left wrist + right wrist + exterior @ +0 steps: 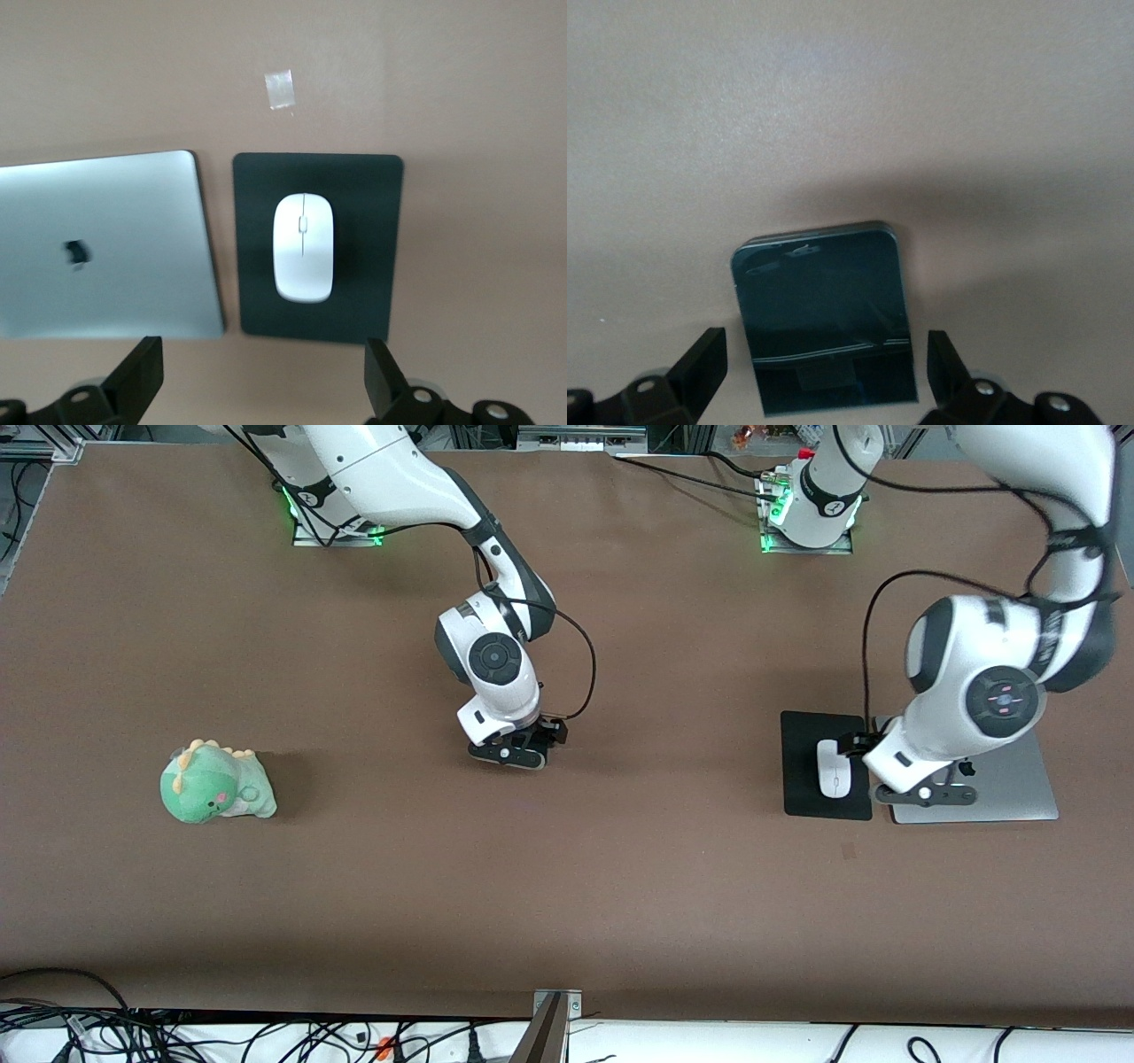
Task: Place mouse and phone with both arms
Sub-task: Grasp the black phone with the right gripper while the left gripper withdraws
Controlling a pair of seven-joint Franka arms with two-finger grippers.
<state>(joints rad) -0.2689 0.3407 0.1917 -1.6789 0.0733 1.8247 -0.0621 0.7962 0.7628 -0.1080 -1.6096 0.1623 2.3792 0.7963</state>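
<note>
Left wrist view: small white glossy oval mouse (303, 247) lies on the black rectangular mouse pad (372, 186), beside a closed silver laptop (133, 230). Left pincer (264, 372) hovers above it, spread wide. Flat black phone (824, 310) lies on the brown table (620, 886) between the wide-spread fingers of the right pincer (824, 367).

Green dinosaur plush (216, 783) on brown worktop (567, 903), toward right arm's end. Black mouse pad (802, 779) just beside closed silver laptop (1010, 784) (logo up). Tape scrap (281, 89) near pad.
</note>
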